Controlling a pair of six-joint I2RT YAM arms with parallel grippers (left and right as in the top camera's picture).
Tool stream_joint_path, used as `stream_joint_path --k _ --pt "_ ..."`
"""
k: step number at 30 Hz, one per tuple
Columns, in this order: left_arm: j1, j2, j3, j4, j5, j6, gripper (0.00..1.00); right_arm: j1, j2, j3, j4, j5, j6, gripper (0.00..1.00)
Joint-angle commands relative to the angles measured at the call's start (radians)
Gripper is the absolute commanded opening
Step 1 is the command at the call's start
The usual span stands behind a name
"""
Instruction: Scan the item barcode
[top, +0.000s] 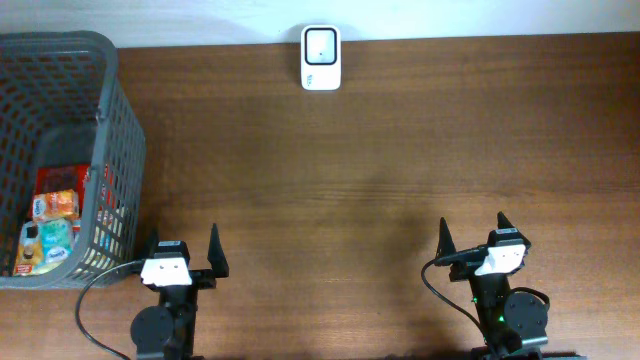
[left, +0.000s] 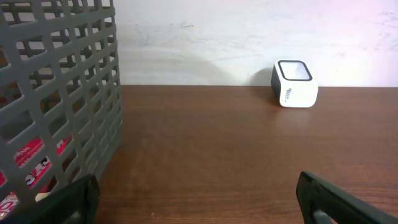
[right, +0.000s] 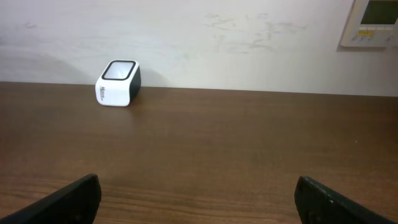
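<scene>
Both spread, empty: left gripper (top: 184, 240), right gripper (top: 472, 225); packs (top: 55, 215) lie in the basket (top: 120, 120) beside the left one, scanner (top: 321, 45) well apart at the table's (top: 350, 180) far edge. Risk: packs touch, so a grab may lift two or snag the mesh; no barcode visible, so it could end up facing away from the scanner. Packs small, glossy, red, orange, teal.

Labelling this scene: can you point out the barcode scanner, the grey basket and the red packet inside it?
barcode scanner (top: 321, 58), overhead view, its top face.
grey basket (top: 122, 160), overhead view, its right side wall.
red packet (top: 62, 179), overhead view, its visible upper face.
</scene>
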Motion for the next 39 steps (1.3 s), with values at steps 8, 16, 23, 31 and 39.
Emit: stream_joint_path --k 8,16,23,31,39 --pt "-0.004 -0.01 -0.001 0.216 0.694 -0.16 0.99 -0.003 -0.006 -0.005 -0.008 -0.002 0.008 0.99" --pt "-0.004 0.043 0.283 0.315 0.444 -0.18 0.99 -0.003 -0.006 -0.005 -0.008 -0.002 0.008 0.98" --pt "-0.004 0.422 0.769 -0.092 0.629 -0.058 0.99 -0.003 -0.006 -0.005 -0.008 -0.002 0.008 0.98" --pt "-0.004 1.019 1.49 -0.757 0.366 0.095 0.99 -0.003 -0.006 -0.005 -0.008 -0.002 0.008 0.99" --pt "0.251 1.476 1.984 -1.02 0.096 -0.181 0.99 -0.003 -0.006 -0.005 -0.008 -0.002 0.008 0.98"
